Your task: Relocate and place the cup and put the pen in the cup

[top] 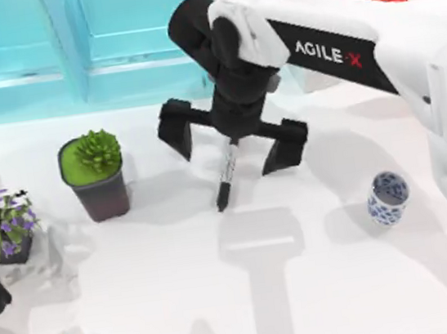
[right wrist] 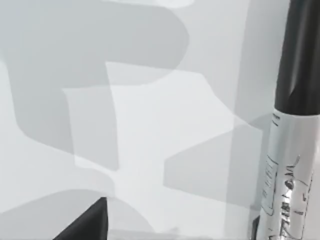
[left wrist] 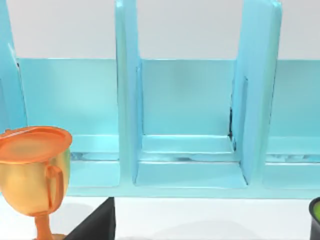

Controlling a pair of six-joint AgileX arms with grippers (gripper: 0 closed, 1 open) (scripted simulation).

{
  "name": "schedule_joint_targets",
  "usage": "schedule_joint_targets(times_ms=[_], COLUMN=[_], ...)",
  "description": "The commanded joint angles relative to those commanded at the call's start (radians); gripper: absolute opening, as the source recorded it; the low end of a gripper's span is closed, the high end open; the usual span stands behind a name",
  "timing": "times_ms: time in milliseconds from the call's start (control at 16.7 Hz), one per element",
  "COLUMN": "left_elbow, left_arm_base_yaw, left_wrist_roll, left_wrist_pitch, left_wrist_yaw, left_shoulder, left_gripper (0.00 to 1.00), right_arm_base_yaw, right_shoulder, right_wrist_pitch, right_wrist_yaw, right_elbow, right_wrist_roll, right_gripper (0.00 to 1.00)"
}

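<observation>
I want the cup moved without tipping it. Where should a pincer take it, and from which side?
The cup stands upright, mouth up, on the table's right side, apart from other things. It is round and handleless, so I would come straight down from above and close one finger inside the rim, one outside. The right pincer hangs over the pen, fingers spread.

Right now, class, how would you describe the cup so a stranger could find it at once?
Start at the right arm's gripper, which hangs over the table's middle with a pen between its spread fingers. Look towards the table's right side: the cup stands alone there. It is small, round, handleless, white with blue patterning, unlike the dark plant pots at left.
</observation>
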Motion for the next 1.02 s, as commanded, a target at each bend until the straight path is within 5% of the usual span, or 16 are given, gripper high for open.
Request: schedule_joint_targets(times_ms=[180,960,1020], left_elbow=[0.000,0.000,0.000], left_arm_base_yaw=[0.000,0.000,0.000], left_wrist_roll=[0.000,0.000,0.000], left_wrist_pitch=[0.000,0.000,0.000], left_wrist_yaw=[0.000,0.000,0.000], left_shoulder=[0.000,0.000,0.000], left_gripper=[1.00,1.00,1.00], right_arm_base_yaw=[0.000,0.000,0.000], right_shoulder=[0.000,0.000,0.000], right_wrist_pitch=[0.001,0.001,0.001], right_wrist_yaw=[0.000,0.000,0.000], right_elbow=[0.000,0.000,0.000], right_wrist_roll=[0.000,0.000,0.000], right_gripper=[1.00,0.02,0.00])
